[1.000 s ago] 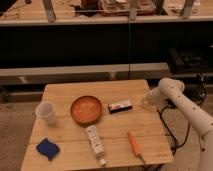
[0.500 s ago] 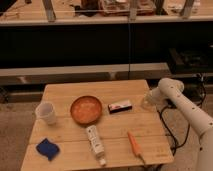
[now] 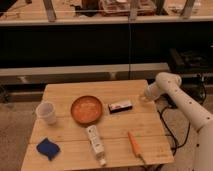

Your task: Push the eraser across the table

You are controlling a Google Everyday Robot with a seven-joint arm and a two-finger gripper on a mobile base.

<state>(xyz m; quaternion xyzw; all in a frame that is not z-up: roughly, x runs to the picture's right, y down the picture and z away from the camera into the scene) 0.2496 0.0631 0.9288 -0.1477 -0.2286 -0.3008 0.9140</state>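
The eraser (image 3: 121, 105), a small dark block with a white top label, lies on the light wooden table (image 3: 65, 92) right of centre, next to an orange bowl. My gripper (image 3: 142, 98) is at the end of the white arm (image 3: 177, 97), low over the table near its right edge, a short way to the right of the eraser and apart from it.
An orange bowl (image 3: 86, 109) sits left of the eraser. A white cup (image 3: 46, 111) stands at the left. A blue cloth-like thing (image 3: 48, 148) lies front left. A white tube (image 3: 95, 143) and an orange carrot-shaped thing (image 3: 135, 145) lie at the front. A dark shelf runs behind.
The gripper has moved slightly left toward the eraser. The eraser and other objects have not moved.
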